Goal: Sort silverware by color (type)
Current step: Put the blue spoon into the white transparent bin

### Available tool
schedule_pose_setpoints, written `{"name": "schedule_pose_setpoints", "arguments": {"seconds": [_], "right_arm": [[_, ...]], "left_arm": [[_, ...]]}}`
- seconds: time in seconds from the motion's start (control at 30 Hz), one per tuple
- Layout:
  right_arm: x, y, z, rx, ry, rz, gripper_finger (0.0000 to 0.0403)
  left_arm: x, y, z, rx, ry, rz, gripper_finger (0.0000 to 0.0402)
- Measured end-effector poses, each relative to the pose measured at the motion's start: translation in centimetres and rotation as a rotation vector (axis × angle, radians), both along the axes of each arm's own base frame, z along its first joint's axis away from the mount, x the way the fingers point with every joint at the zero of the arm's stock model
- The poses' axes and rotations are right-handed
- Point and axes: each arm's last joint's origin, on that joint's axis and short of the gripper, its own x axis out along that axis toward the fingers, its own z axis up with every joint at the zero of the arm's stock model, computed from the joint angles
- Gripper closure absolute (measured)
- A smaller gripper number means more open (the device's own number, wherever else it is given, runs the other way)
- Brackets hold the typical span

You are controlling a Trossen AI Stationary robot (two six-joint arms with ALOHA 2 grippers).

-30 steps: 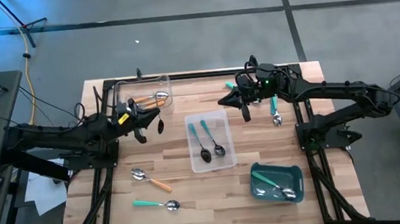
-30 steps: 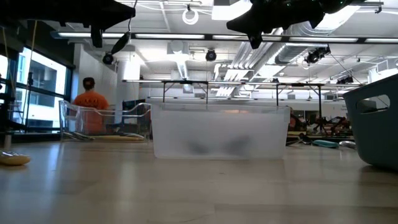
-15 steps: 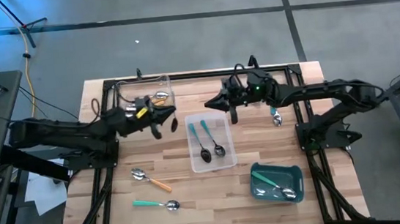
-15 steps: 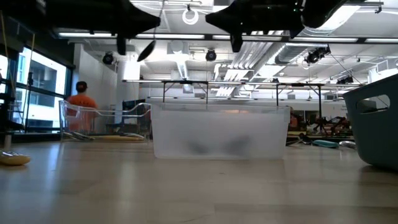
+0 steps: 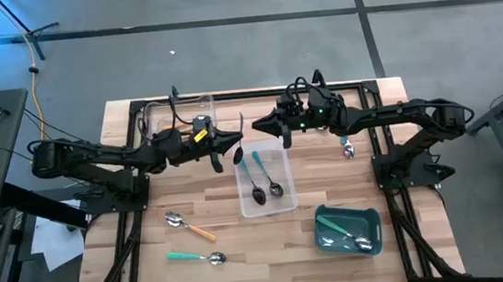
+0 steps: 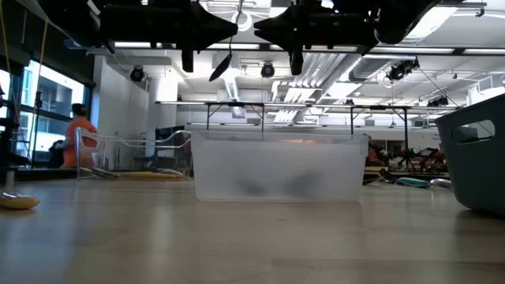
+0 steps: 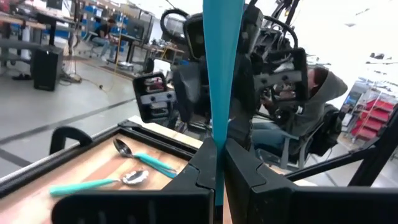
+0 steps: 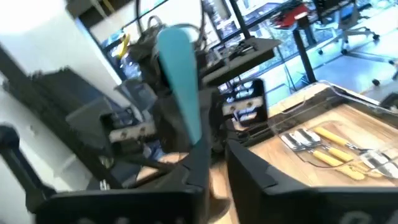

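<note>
**High view:** You are looking at the left end effector (image 5: pixel 227 151) reaching in over the far-left corner of the centre tray (image 5: pixel 287 200), a clear plastic one. The right end effector (image 5: pixel 267 126) is hanging just beyond that tray's far edge, so the two are facing each other closely. Two teal spoons (image 5: pixel 257 179) are lying in the centre tray. The back tray (image 5: pixel 206 102) is sitting at the table's (image 5: pixel 242 239) far left, and the teal bin (image 5: pixel 370 217) is holding a spoon at the near right. An orange-handled spoon (image 5: pixel 190 226) and a green-handled spoon (image 5: pixel 196 256) are lying loose near the front left. A loose teal spoon (image 5: pixel 347 141) is lying by the right arm.

**Low view:** You are seeing both arms as dark shapes above the frosted tray wall. The bowl of the held spoon (image 6: pixel 221 67) is hanging tilted between them, well clear of the table.

**Left wrist view:** You are seeing the left end effector (image 7: pixel 217 146) pressing together on the held spoon's teal handle. The handle is standing straight up through the picture, with the right arm just behind it.

**Right wrist view:** You are seeing a teal handle (image 8: pixel 181 87) rising right at the right end effector (image 8: pixel 214 149). It is not clamping that handle, but you cannot tell whether it is opening. Orange spoons (image 8: pixel 329 149) are lying together in the back tray beyond.
</note>
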Motion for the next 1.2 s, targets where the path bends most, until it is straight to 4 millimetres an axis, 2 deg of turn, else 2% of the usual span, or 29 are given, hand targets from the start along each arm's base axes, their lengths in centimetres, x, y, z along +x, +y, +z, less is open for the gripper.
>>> {"name": "schedule_pose_setpoints", "arguments": {"seconds": [0.17, 0.3, 0.47, 0.6, 0.77, 0.97, 1.07, 1.2], "right_arm": [[0.0, -0.1, 0.4, 0.034, -0.036, -0.017, 0.029], [0.2, 0.6, 0.4, -0.008, -0.037, -0.002, 0.0231], [0.4, 1.4, 0.4, -0.087, -0.039, -0.033, 0.019], [0.4, 1.4, 0.4, -0.09, -0.038, -0.045, 0.0186], [0.4, 1.4, 0.3, -0.088, -0.027, -0.064, 0.0187], [0.4, 1.4, 0.3, -0.097, -0.029, -0.069, 0.0188], [0.5, 1.5, 0.2, -0.101, -0.022, -0.066, 0.0201], [0.5, 1.5, 0.0, -0.097, -0.004, -0.065, 0.0236]], "left_arm": [[0.5, 0.1, -0.5, -0.027, -0.018, -0.004, 0.0401], [0.8, 0.2, -0.8, -0.03, -0.024, 0.003, 0.0401], [1.2, 0.2, -1.3, -0.05, -0.022, -0.035, 0.0401], [1.7, 0.3, -1.6, -0.062, -0.007, -0.043, 0.0401], [3.1, 0.4, -0.6, -0.022, -0.026, -0.053, 0.0401], [3.7, 0.7, -1.0, -0.026, -0.005, -0.048, 0.0401], [3.7, 0.7, -1.0, -0.025, -0.007, -0.047, 0.0401], [3.7, 0.7, -1.0, -0.025, -0.009, -0.044, 0.0401]]}}
